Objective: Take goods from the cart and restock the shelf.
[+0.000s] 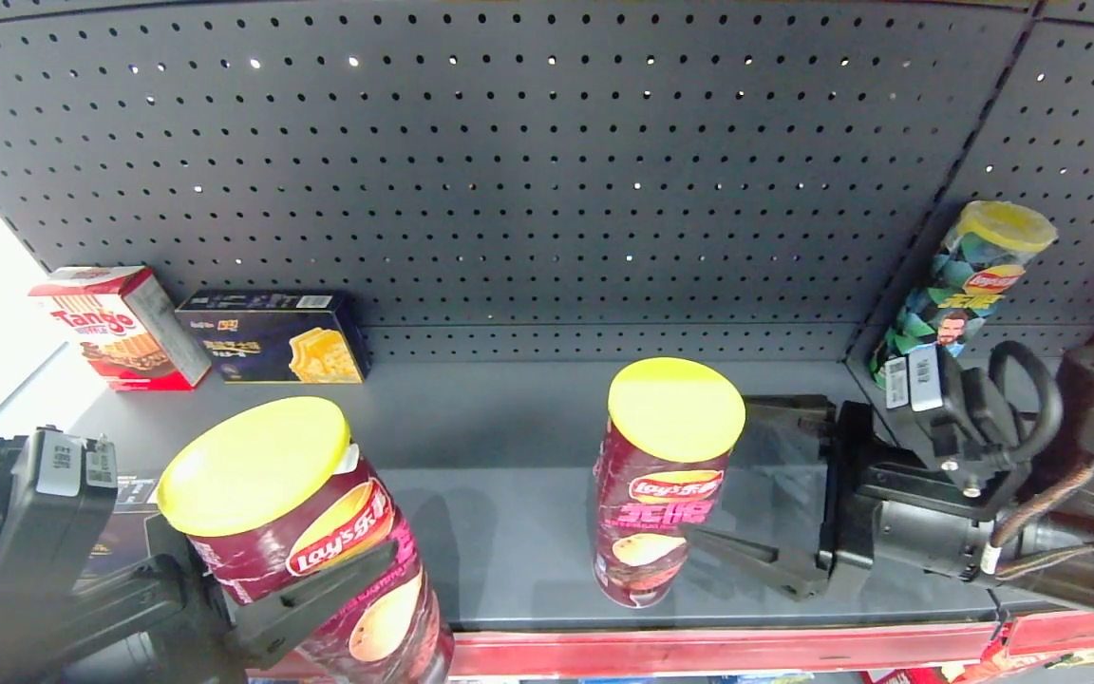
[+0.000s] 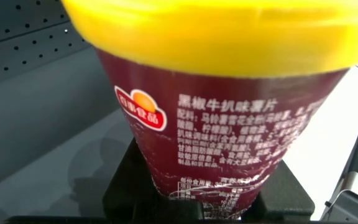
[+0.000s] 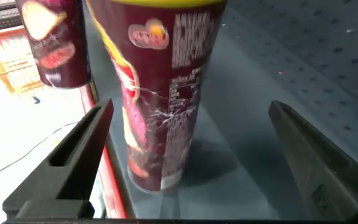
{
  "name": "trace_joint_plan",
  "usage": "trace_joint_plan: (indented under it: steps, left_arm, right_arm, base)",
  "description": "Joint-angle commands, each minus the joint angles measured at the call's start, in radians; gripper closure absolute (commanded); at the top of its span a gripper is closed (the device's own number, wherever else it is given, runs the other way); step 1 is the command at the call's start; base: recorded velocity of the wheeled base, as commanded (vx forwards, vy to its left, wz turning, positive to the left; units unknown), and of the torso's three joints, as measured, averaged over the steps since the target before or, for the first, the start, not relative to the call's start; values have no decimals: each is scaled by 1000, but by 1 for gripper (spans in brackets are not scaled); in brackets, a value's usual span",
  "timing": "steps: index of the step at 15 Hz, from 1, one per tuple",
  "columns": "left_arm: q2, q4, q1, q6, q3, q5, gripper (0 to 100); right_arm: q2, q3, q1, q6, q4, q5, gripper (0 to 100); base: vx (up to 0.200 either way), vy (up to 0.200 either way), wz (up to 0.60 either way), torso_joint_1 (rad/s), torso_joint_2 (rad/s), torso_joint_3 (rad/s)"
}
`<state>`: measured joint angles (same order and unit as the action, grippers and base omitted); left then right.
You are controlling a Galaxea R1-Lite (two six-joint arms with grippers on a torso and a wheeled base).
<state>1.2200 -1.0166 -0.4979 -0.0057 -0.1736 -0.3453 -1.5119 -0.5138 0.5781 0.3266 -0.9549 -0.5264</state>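
A dark red standing can (image 1: pixel 666 484) with a yellow lid is upright on the grey shelf (image 1: pixel 509 541), close to the shelf's red edge (image 1: pixel 699 651). Behind the standing can there is lots of bare floor, all the way to the back wall (image 1: pixel 509 190) with its little holes. Left of the standing can the floor is bare too. Far off to the back left, a red box (image 1: pixel 120 328) and a dark box (image 1: pixel 272 337) sit side by side against the back wall. Right of the standing can and farther back, well apart from it, is a green can (image 1: pixel 960 285).

The right gripper (image 1: pixel 729 475) is on the right of the standing can, lying low and flat over the shelf. Its jaws are spread wide, with one finger on the back wall side and one on the red edge side, and the standing can is right at the fingertips. From the right wrist there is a gap on each side of the standing can (image 3: pixel 160 93), so nothing squeezes it.

The left gripper (image 1: pixel 305 594) is left of the standing can and out by the red edge. Its jaws are closed on a held can (image 1: pixel 310 532) of the same kind, with one finger across its side. The held can tilts, its yellow lid leaning away from the standing can. Bare shelf lies between the two cans.
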Motion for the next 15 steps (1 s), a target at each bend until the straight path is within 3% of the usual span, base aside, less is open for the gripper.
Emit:
trace_joint_plan:
  steps: [1, 6, 12, 15]
  left_arm:
    - [0, 0, -1, 0, 6, 0, 100]
    - [0, -2, -1, 0, 2, 0, 100]
    - [6, -8, -1, 1, -17, -1, 100]
    - [26, -8, 1, 1, -49, 0, 100]
  right_arm:
    - [139, 24, 0, 0, 53, 23, 0]
    - [400, 64, 3, 0, 262, 126, 0]
    - [707, 310, 3, -63, 281, 355, 0]
    - [852, 440, 2, -98, 281, 531, 0]
  base:
    - [0, 0, 0, 0, 0, 0]
    - [0, 0, 0, 0, 0, 0]
    - [0, 0, 0, 0, 0, 0]
    - [0, 0, 0, 0, 0, 0]
